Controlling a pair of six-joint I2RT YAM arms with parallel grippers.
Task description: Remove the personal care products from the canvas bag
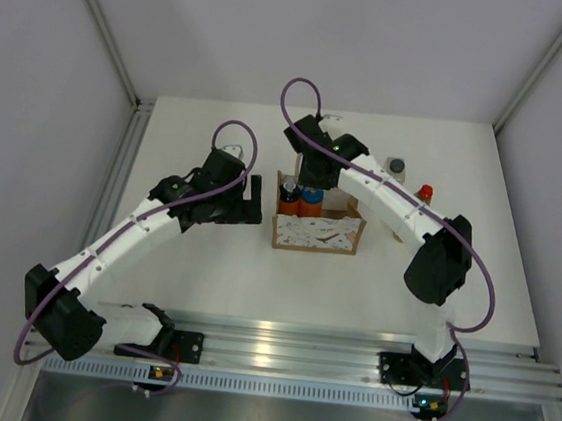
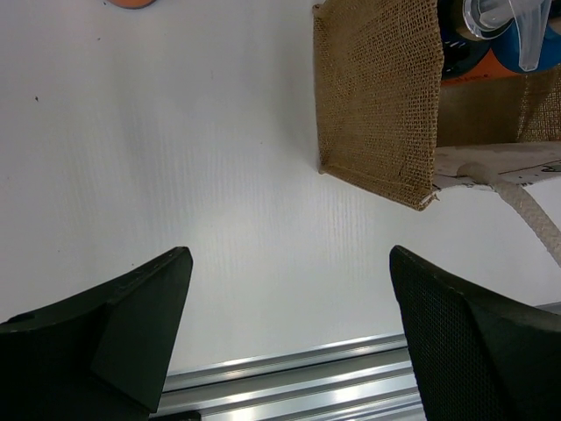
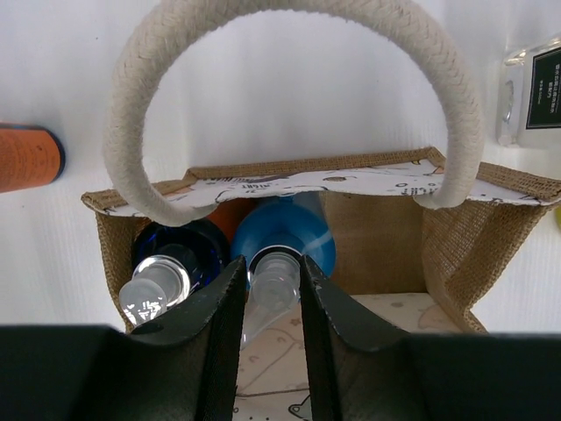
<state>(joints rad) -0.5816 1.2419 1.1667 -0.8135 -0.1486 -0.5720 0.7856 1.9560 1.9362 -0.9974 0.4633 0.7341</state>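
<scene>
The tan canvas bag (image 1: 317, 232) stands mid-table with two orange, blue-capped bottles (image 1: 289, 197) (image 1: 311, 198) upright in its left end. My right gripper (image 1: 310, 173) reaches down into the bag. In the right wrist view its fingers (image 3: 230, 281) straddle the clear pump top of the right-hand bottle (image 3: 289, 230), under the white rope handle (image 3: 131, 132). The second bottle (image 3: 171, 254) stands just left of it. My left gripper (image 2: 289, 254) hangs wide open over bare table, left of the bag (image 2: 377, 96).
A clear bottle with a grey cap (image 1: 396, 168) and a yellow bottle with a red cap (image 1: 425, 193) stand on the table behind my right arm. Another orange bottle (image 3: 26, 158) lies on the table beyond the bag. An aluminium rail (image 1: 277, 346) runs along the near edge.
</scene>
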